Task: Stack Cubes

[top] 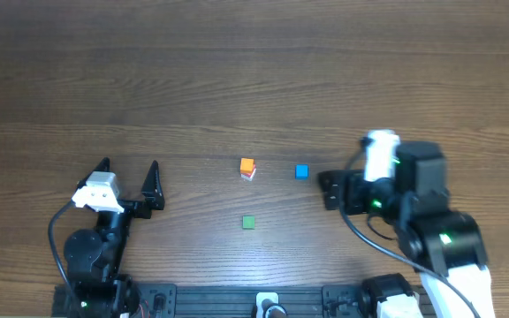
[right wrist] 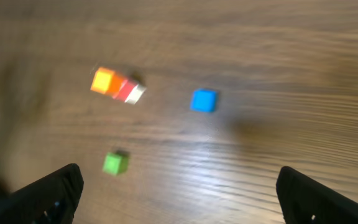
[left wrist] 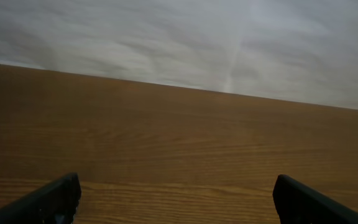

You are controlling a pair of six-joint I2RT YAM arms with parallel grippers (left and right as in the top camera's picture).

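Wood with long dark grain lines makes up the big flat table, and it looks smooth and a bit shiny. The right arm is white and black and looks hard, like plastic and metal. It reaches in from the right side. The left arm is black with a white block on it, and it sits low at the left. The right gripper points left toward the cubes, and its two dark fingers are spread wide with nothing between them. The left gripper has its fingers spread wide too, with nothing in them, and it points at the far side of the table. A little stack stands in the middle, with an orange cube on top and what looks like a red one and a pale one under it. The blue cube sits alone, just right of the stack and near the right gripper. It is the closest cube to that gripper. The green cube sits alone on the near side of the stack. The left gripper is well apart from all of them, so I think the right arm is the better one to grab next. All the cubes are small, with flat sides and sharp corners, so no side is longer than another.
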